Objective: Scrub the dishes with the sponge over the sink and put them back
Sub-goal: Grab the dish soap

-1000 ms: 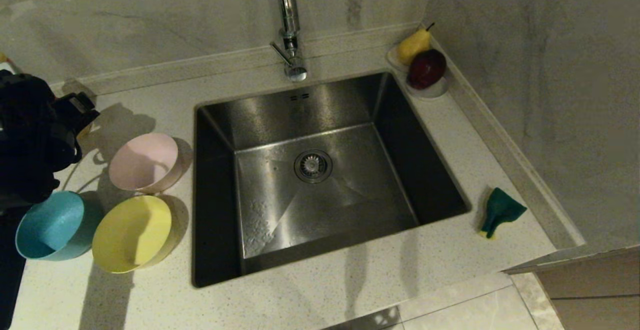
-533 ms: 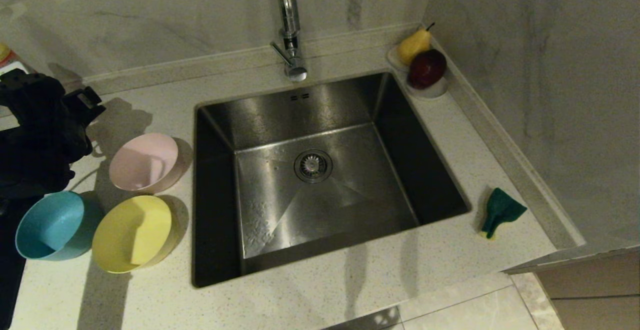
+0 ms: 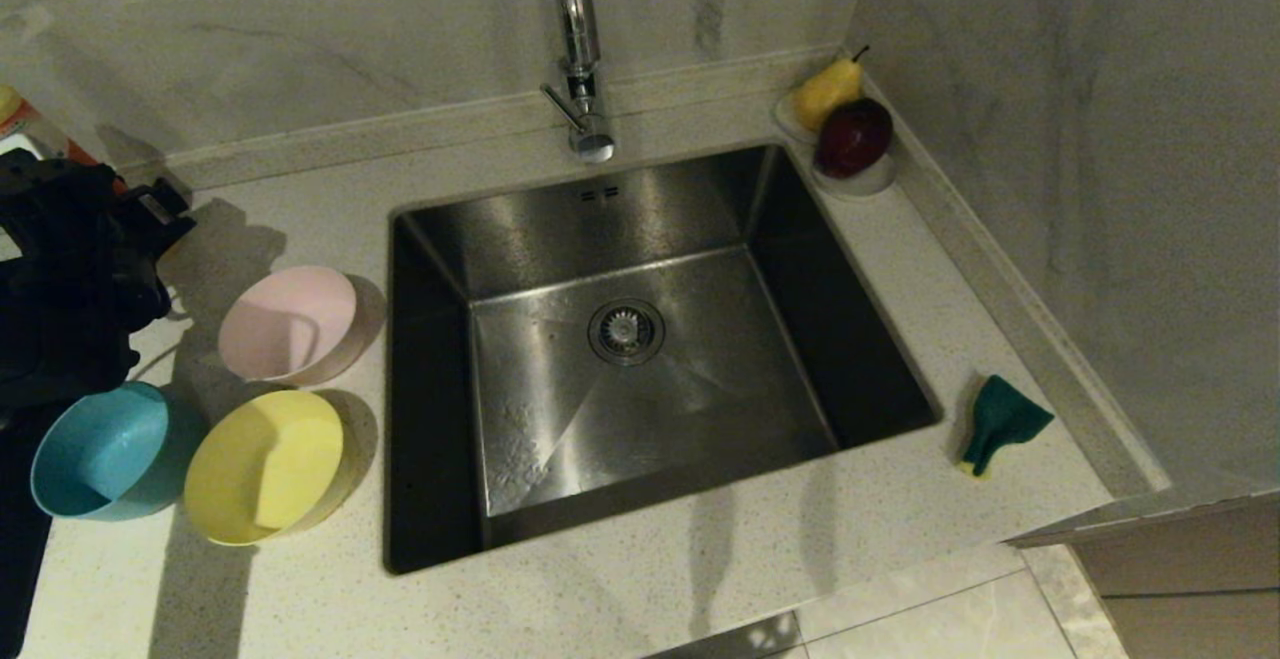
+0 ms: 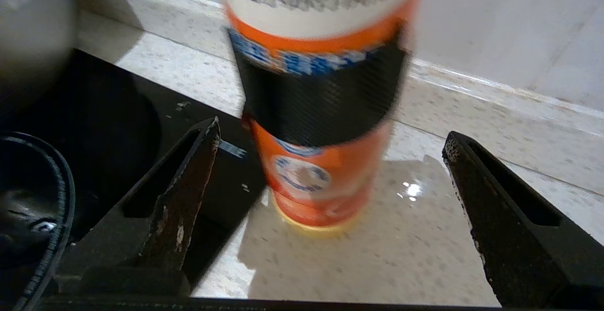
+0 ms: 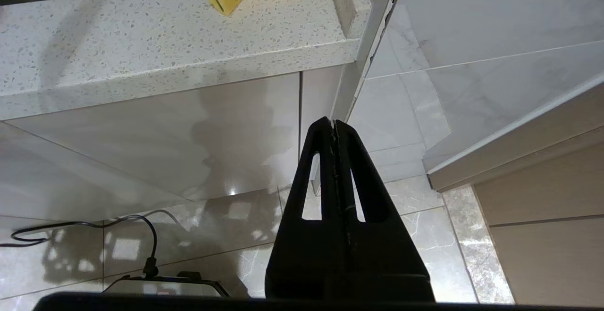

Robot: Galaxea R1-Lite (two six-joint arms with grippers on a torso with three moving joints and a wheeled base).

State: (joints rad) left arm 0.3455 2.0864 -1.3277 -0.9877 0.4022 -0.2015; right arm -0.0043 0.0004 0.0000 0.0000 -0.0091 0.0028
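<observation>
Head view shows the sink (image 3: 640, 359) set in the speckled counter (image 3: 650, 589), its round drain strainer (image 3: 626, 331) at the middle of the basin; to its left stand three bowls, the pink bowl (image 3: 288, 324) nearest the wall, the yellow bowl (image 3: 265, 466) nearer the front edge, the blue bowl (image 3: 100, 451) just beside the yellow one at the far left; the sponge (image 3: 1000, 421) lies green side up on the counter to the right of the sink, well apart from the bowls; the left claw (image 4: 330, 150) is beyond the bowls at the counter's left end, its fingers (image 4: 188, 179) spread wide on either side of an upright orange bottle (image 4: 321, 98) without touching it; the right claw (image 5: 334, 124) hangs below the counter's front edge, pressed together and empty; a pear (image 3: 828, 91) and a dark red apple (image 3: 853, 136) rest on a small white dish (image 3: 860, 181) in the back right corner, past the faucet (image 3: 580, 49).
</observation>
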